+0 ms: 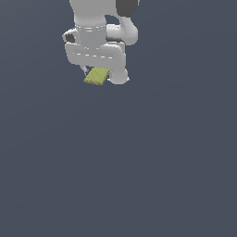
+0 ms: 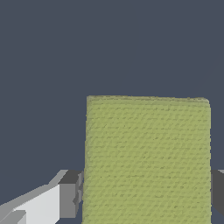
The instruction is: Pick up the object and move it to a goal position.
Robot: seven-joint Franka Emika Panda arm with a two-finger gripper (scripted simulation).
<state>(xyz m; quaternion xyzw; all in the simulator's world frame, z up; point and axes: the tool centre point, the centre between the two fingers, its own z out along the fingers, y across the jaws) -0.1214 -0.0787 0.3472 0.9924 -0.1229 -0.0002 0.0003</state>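
Note:
The object (image 1: 96, 76) is a small flat yellow-green block with a faint woven texture, just below the white hand in the upper part of the exterior view. My gripper (image 1: 98, 73) sits directly over it. In the wrist view the object (image 2: 148, 148) fills the space between my fingers: one grey pad (image 2: 72, 194) presses on one long side and the other pad (image 2: 217, 190) on the opposite side. My gripper (image 2: 146, 194) is shut on the block. Whether the block is off the surface cannot be told. No goal marker shows.
A plain dark blue-grey surface (image 1: 139, 162) spreads in every direction in both views. The white arm (image 1: 99, 28) rises out of the top of the exterior view above the hand.

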